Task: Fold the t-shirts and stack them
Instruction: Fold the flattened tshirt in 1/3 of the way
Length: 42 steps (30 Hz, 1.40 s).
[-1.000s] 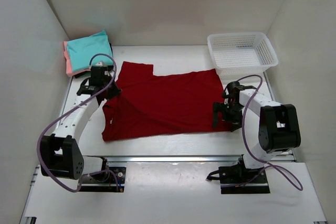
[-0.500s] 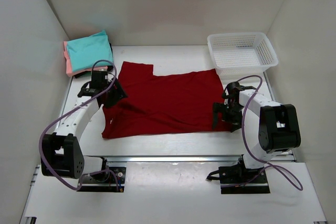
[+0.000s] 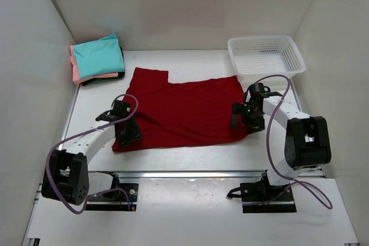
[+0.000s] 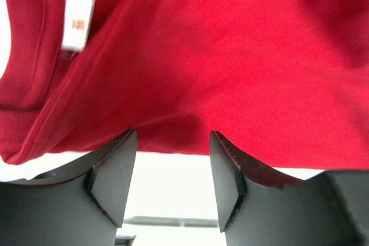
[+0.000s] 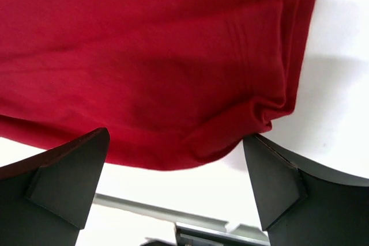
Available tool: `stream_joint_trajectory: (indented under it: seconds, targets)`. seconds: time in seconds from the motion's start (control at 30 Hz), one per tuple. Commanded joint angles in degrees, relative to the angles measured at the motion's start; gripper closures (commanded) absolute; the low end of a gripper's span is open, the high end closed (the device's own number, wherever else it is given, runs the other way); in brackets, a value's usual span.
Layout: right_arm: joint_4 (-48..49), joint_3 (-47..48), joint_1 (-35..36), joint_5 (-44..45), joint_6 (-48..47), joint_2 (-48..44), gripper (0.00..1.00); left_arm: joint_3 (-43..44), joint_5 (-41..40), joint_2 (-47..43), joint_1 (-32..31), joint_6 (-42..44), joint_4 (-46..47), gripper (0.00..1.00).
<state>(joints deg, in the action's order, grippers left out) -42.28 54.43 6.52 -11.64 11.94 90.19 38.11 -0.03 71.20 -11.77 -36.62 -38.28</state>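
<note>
Far-left corner: folded stack, teal cotton t-shirt [image 3: 97, 56] on top. Left tool [image 3: 128, 133] has let go of the left edge and come down to the near-left corner, jaws part-open and empty. Large dark red cotton t-shirt [image 3: 184, 110] lies spread mid-tabletop [image 3: 190, 61]. Right tool [image 3: 242, 116] is wide open and empty at the right hem, so the next fold looks due.

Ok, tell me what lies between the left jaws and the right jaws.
The dark red t-shirt, spread on the table, fills that whole stretch; the top view shows it.
</note>
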Motion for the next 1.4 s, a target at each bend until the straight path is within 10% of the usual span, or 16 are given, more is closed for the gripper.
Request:
stream_joint_trajectory:
  seconds: [0.0, 0.53, 0.73, 1.37]
  targets:
    - [5.8, 2.2, 1.2, -0.1, 0.1, -3.2, 0.01, -1.0, -3.0, 0.5, -1.1, -0.6, -3.0, 0.36]
    - [4.5, 5.8, 4.3, 3.4, 1.9, -8.0, 0.01, -0.5, -1.8, -9.2, 1.3, -4.3, -0.7, 0.45]
    - [11.2, -0.1, 6.6, -1.6, 2.6, -2.9, 0.01, -1.1, -4.3, 0.9, -3.1, -4.2, 5.7, 0.47]
    - [0.2, -12.4, 1.9, 0.2, 7.2, -6.3, 0.00, -0.1, -6.6, 0.9, 1.5, 3.7, -15.7, 0.53]
